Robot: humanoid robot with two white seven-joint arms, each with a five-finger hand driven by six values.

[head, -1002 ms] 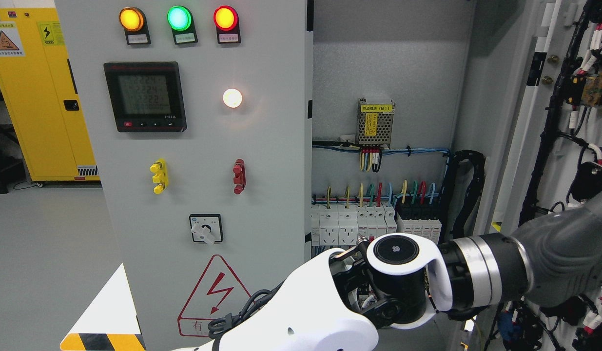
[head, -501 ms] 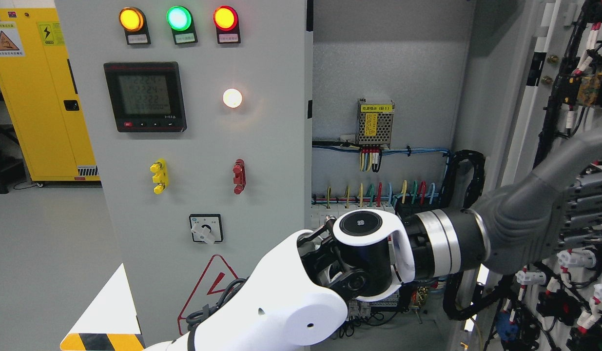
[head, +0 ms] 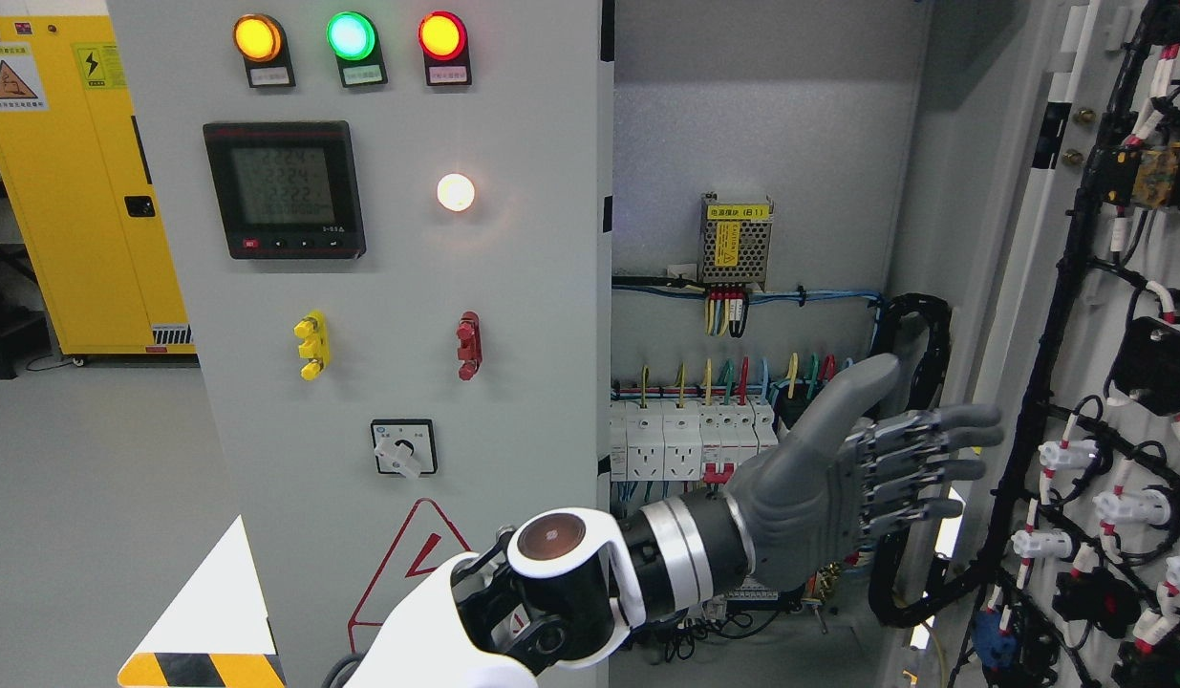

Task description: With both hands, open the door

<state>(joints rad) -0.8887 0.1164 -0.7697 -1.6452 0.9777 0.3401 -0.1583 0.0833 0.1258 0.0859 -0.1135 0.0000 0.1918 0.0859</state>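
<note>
Grey door (head: 408,287) bearing amber (head: 257,36), green (head: 351,35), red lamps (head: 441,35); yellow cabinet (head: 83,191); grey left hand (head: 838,478).

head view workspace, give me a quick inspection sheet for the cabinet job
surface: nothing seen, no table; grey floor at left
job's things: right cabinet door swung open, wiring side showing; left panel door shut
clutter: nothing seen
hands: left hand open, fingers extended toward the open door's edge; right hand not in view
cables: coloured wires above the breakers; black conduit looping to the door
surroundings: yellow cabinet at far left; three indicator lamps lit
</note>
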